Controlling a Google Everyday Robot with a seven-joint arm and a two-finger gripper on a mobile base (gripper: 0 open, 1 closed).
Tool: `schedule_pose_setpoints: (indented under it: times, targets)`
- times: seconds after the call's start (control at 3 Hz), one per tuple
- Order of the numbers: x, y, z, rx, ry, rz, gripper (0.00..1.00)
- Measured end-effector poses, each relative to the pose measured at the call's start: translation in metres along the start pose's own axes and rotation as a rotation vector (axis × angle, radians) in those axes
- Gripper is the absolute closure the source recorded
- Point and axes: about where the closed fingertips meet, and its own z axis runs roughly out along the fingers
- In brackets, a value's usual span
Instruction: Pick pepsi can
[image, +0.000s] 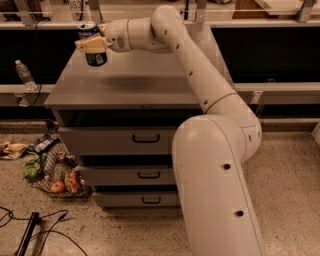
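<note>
Pincer (92, 45) of yours pinches the pepsi can (96, 58) upright, held clear of the desk (135, 85) just below it.

The pepsi can (96, 58) is a small dark-blue drink can with a silver top rim and pale markings on its side. It stands close to upright, leaning slightly, at the far left of the scene. The claw (90, 45) has it clamped around the middle, with a tan finger lying across the front, so only the top rim and the lower blue part show. It appears to hang clear of the tabletop (150, 90), above the far-left corner.
</note>
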Motion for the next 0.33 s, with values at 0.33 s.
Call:
schedule_pose_setpoints:
  times: [0.33]
  targets:
    - [-0.0022, -0.0003, 0.0002, 0.0, -0.004, -0.002, 1.0]
